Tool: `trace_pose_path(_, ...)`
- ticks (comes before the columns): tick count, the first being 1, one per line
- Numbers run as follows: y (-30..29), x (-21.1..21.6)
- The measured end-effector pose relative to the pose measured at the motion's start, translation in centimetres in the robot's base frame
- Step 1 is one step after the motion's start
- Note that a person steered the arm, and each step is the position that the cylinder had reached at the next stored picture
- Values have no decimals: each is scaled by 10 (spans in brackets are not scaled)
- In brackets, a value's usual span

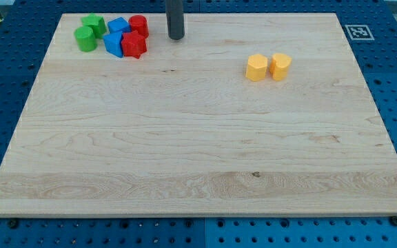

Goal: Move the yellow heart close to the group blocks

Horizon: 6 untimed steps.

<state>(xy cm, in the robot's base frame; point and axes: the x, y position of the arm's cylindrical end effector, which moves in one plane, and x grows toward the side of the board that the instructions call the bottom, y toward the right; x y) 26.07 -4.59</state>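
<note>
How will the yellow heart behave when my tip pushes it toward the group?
The yellow heart looks squat and flat-bottomed, so it should slide, not tip or roll. Its lobed side may make it rotate off my tip. It seems to touch the other yellow block, which would probably get dragged along.

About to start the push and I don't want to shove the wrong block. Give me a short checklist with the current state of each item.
1. My tip in view: ok, at the view's top, right of the group.
2. Group of green, blue and red blocks together: ok.
3. Yellow heart identified: cannot tell for sure; likely the right one.
4. Heart apart from the other yellow block: not ok, they sit side by side.
5. Tip behind the heart: not ok.
</note>
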Motion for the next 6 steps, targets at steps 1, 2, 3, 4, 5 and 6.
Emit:
trace_pose_path(1,9,0)
trace_pose_path(2,19,0)
trace_pose_path(3,29,0)
trace_pose_path(4,41,0)
trace_pose_path(5,54,0)
trace_pose_path(6,67,-1)
